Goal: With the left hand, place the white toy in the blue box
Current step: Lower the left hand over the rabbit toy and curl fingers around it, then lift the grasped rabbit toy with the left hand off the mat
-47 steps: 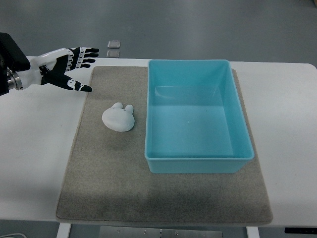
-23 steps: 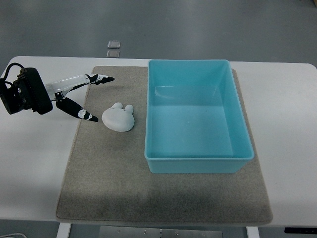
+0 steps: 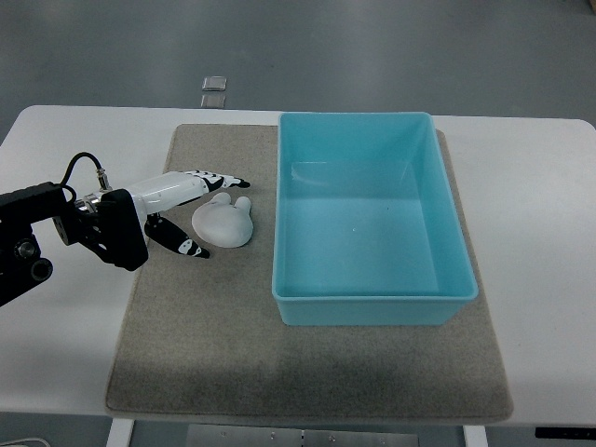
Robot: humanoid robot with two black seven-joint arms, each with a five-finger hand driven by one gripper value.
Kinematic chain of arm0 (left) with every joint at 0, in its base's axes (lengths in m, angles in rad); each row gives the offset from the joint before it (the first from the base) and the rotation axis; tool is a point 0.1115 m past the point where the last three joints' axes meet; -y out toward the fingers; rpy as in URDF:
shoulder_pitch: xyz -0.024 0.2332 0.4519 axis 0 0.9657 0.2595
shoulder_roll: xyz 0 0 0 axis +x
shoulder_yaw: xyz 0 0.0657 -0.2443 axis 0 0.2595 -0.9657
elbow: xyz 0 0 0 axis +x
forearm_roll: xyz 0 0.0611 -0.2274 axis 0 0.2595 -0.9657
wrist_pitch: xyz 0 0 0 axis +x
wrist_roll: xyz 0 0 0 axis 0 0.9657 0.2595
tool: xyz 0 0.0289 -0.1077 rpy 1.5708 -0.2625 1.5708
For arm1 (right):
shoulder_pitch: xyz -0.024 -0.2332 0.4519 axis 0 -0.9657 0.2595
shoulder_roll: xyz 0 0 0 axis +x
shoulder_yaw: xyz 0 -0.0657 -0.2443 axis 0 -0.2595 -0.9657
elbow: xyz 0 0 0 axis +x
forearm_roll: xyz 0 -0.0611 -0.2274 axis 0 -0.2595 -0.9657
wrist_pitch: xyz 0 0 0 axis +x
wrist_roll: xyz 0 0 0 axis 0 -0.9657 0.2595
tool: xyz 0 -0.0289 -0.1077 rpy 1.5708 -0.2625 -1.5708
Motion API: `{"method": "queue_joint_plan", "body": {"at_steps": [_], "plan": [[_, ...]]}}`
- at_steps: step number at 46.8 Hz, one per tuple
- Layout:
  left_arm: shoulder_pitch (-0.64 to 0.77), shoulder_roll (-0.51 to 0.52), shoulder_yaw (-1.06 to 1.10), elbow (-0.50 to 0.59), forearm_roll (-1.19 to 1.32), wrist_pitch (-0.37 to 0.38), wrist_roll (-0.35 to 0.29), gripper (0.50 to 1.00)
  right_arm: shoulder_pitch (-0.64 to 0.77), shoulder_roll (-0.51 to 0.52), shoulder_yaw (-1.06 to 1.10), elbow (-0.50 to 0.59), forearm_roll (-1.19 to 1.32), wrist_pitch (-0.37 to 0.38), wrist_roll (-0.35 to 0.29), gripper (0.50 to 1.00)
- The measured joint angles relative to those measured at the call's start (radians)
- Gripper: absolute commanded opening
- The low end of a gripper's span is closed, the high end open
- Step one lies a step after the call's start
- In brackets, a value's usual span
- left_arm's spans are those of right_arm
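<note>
A white rabbit-shaped toy lies on the grey mat, just left of the blue box. My left hand reaches in from the left edge and brackets the toy's left side. Its fingers stretch over the toy's far edge, and the thumb sits at its near left. The hand is open and holds nothing. The blue box stands empty on the mat's right half. The right hand is out of view.
The mat lies on a white table. Two small grey squares sit on the floor beyond the table's far edge. A black cable loops above the left wrist.
The left hand came down and right from the mat's far left corner toward the toy, turning so that fingers and thumb now flank it. The toy and box have not moved.
</note>
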Motion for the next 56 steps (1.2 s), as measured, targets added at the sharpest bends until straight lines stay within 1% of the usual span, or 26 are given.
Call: {"method": "queue_joint_plan", "body": {"at_steps": [2, 7, 11, 12, 14, 15, 16, 19, 21, 25, 28, 29, 35, 46, 56], "plan": [[-0.019, -0.009, 0.016, 0.013, 0.000, 0.000, 0.001, 0.939, 0.000, 0.000, 0.000, 0.000, 0.000, 0.000, 0.000, 0.936], [-0.070, -0.034, 0.068, 0.052, 0.000, 0.000, 0.001, 0.936, 0.000, 0.000, 0.000, 0.000, 0.000, 0.000, 0.000, 0.936], [-0.090, -0.040, 0.084, 0.061, 0.000, 0.000, 0.001, 0.932, 0.000, 0.000, 0.000, 0.000, 0.000, 0.000, 0.000, 0.936], [-0.092, -0.041, 0.085, 0.061, 0.000, 0.000, 0.001, 0.926, 0.000, 0.000, 0.000, 0.000, 0.000, 0.000, 0.000, 0.936], [-0.094, -0.042, 0.089, 0.061, 0.000, 0.000, 0.001, 0.892, 0.000, 0.000, 0.000, 0.000, 0.000, 0.000, 0.000, 0.936], [-0.094, -0.042, 0.091, 0.061, 0.000, 0.000, 0.001, 0.891, 0.000, 0.000, 0.000, 0.000, 0.000, 0.000, 0.000, 0.936], [-0.095, -0.042, 0.093, 0.061, 0.000, 0.000, 0.001, 0.881, 0.000, 0.000, 0.000, 0.000, 0.000, 0.000, 0.000, 0.936], [-0.100, -0.042, 0.098, 0.061, 0.000, 0.000, 0.001, 0.780, 0.000, 0.000, 0.000, 0.000, 0.000, 0.000, 0.000, 0.936], [-0.103, -0.042, 0.100, 0.061, 0.001, 0.000, 0.001, 0.727, 0.000, 0.000, 0.000, 0.000, 0.000, 0.000, 0.000, 0.936], [-0.106, -0.042, 0.107, 0.062, 0.002, -0.001, 0.002, 0.658, 0.000, 0.000, 0.000, 0.000, 0.000, 0.000, 0.000, 0.936], [-0.106, -0.042, 0.114, 0.063, 0.002, -0.001, 0.002, 0.647, 0.000, 0.000, 0.000, 0.000, 0.000, 0.000, 0.000, 0.936], [-0.106, -0.042, 0.115, 0.063, 0.002, -0.001, 0.002, 0.632, 0.000, 0.000, 0.000, 0.000, 0.000, 0.000, 0.000, 0.936], [-0.106, -0.038, 0.116, 0.063, 0.002, -0.006, 0.003, 0.500, 0.000, 0.000, 0.000, 0.000, 0.000, 0.000, 0.000, 0.936], [-0.125, -0.025, 0.113, 0.066, 0.002, -0.004, 0.003, 0.500, 0.000, 0.000, 0.000, 0.000, 0.000, 0.000, 0.000, 0.936], [-0.150, 0.019, 0.087, 0.078, -0.016, 0.005, 0.003, 0.500, 0.000, 0.000, 0.000, 0.000, 0.000, 0.000, 0.000, 0.936]]}}
